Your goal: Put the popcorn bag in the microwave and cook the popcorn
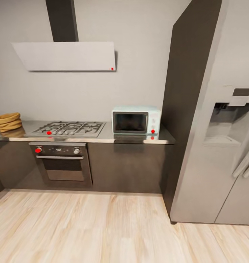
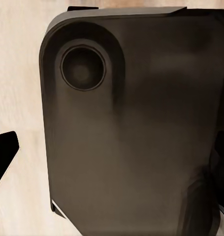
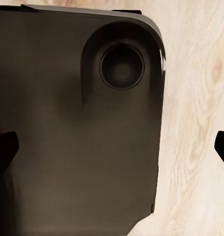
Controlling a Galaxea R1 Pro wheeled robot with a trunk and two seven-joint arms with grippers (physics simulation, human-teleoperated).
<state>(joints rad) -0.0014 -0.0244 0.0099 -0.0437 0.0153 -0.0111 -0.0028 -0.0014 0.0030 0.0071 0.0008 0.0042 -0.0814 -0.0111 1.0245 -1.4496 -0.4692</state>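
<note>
Both grippers (image 2: 112,162) (image 3: 114,150) hang spread (over robot base (image 3: 67,123)).

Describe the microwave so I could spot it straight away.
Find the tall grey fridge on the right; the steel countertop ends by its dark side panel. There stands the microwave: a small mint-blue box with a dark glass door, unlike the larger steel oven below the hob.

Head camera faces the microwave (image 1: 136,122) from well back.
Both wrist cameras look down, close over the robot's dark base (image 2: 136,128), sharing its wood floor (image 3: 195,123).
</note>
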